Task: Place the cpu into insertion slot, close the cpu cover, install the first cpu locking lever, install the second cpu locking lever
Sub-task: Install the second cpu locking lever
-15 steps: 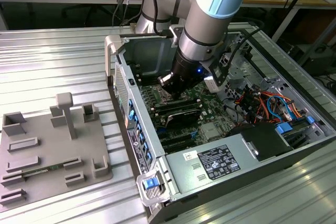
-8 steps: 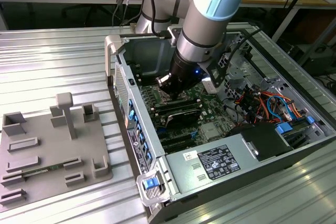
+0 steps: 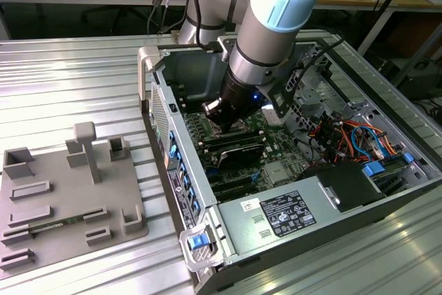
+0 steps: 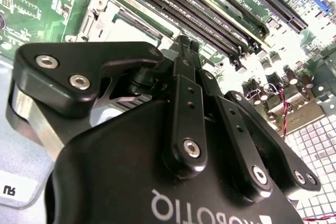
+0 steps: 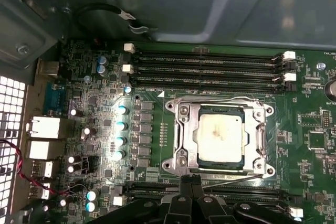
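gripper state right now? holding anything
gripper: shut, fingertips pressed together, nothing seen between them, beside the cpu cover.

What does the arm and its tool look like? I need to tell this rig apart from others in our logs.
The arm is silver-grey tubing with rounded joints capped in pale blue, and a black cable runs along it. The tool is matte black, built of bolted link bars with silver screw heads, white lettering on its body, and slim black fingers.
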Controlling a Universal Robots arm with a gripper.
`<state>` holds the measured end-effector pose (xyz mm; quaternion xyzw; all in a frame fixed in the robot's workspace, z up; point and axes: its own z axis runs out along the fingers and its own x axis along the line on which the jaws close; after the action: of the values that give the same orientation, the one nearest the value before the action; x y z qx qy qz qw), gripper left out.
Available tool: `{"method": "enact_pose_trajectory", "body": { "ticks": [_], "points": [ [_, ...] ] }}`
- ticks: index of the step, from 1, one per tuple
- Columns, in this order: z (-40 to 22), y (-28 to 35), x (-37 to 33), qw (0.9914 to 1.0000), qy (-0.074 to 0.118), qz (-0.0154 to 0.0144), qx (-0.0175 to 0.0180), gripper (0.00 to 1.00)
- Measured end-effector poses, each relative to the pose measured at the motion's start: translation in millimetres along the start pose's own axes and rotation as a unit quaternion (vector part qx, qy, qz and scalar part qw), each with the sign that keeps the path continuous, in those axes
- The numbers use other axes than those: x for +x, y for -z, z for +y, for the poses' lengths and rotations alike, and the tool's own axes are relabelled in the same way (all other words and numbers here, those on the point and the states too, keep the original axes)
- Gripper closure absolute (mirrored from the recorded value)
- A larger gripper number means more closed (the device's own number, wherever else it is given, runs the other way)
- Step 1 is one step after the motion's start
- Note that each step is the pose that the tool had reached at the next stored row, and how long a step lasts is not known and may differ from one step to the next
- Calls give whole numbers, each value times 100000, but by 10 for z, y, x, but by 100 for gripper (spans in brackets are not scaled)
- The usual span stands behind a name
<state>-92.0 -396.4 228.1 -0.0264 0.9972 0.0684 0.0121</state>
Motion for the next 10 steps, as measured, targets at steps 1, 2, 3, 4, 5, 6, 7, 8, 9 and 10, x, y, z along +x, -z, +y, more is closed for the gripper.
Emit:
{"method": "enact_pose_trajectory", "body": {
  "ticks": [1, 2, 3, 4, 5, 6, 7, 8, 9, 10],
  "points": [
    [0, -7, 3, 100000, -1, -1, -216, 89],
    [-1, -14, 4, 99999, -13, 1, -330, 89],
    [-3, -24, 7, 99999, -18, 10, -467, 89],
    [-6, -33, 9, 99999, -20, 28, -494, 89],
    [-9, -47, 13, 99999, -29, 54, -507, 89],
    [-10, -58, 18, 99999, -44, 73, -537, 89],
    [-11, -66, 23, 99998, -45, 102, -556, 89],
    [-13, -82, 28, 99998, -41, 131, -583, 89],
    [-15, -98, 33, 99998, -41, 143, -623, 89],
    [-17, -113, 42, 99997, -49, 163, -756, 89]
  ]
}}
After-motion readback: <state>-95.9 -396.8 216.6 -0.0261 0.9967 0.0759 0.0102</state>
